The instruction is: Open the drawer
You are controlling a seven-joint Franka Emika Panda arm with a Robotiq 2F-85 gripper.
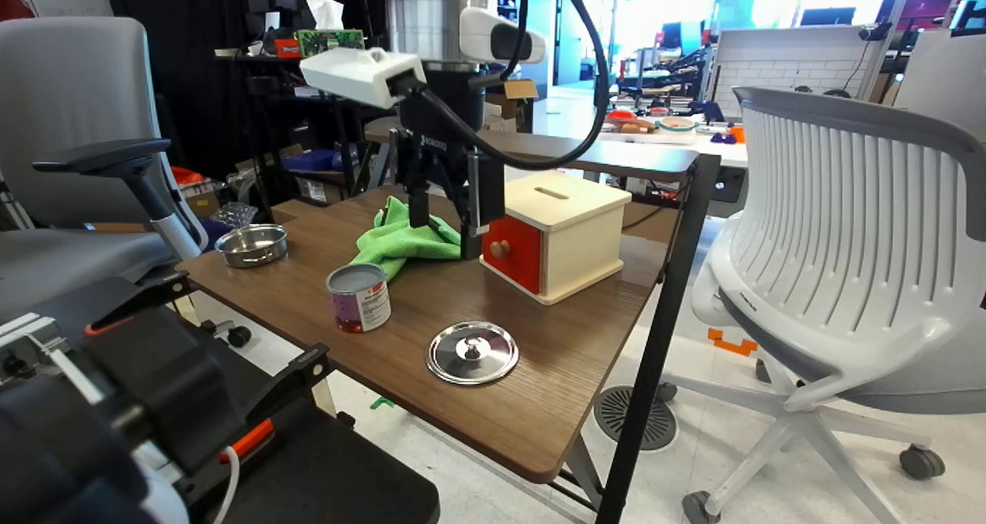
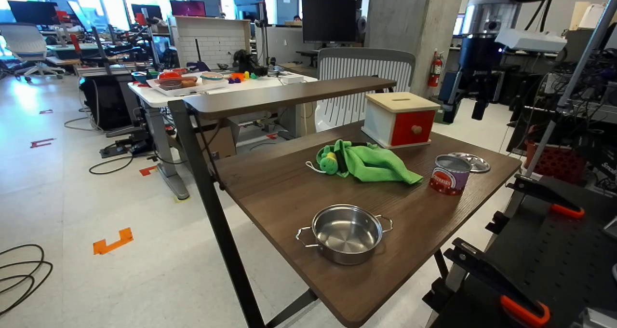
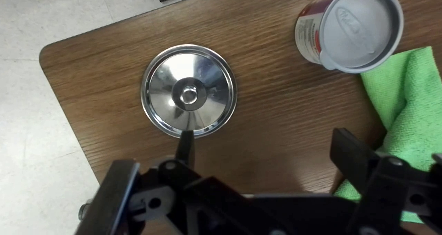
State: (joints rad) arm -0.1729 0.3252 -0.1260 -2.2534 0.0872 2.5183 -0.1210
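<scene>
The light tan wooden box (image 1: 585, 250) stands on the brown table in both exterior views (image 2: 378, 121). Its red drawer front (image 1: 525, 259) sits flush with the box, so the drawer looks closed, also in an exterior view (image 2: 405, 126). A round wooden knob (image 1: 500, 249) sticks out from the red front (image 2: 416, 129). My gripper (image 1: 444, 231) points down, open and empty, above the table on the knob's side of the box, apart from it (image 2: 464, 112). In the wrist view, the open fingers (image 3: 263, 138) have only table between them. The drawer does not show there.
A metal lid (image 3: 189, 93) lies near the table corner. A can (image 3: 355, 31) stands beside the green cloth (image 3: 414, 110), which lies close to the box. A metal pot (image 2: 347, 234) stands at the far end. A raised shelf (image 2: 289, 95) runs along the table's back.
</scene>
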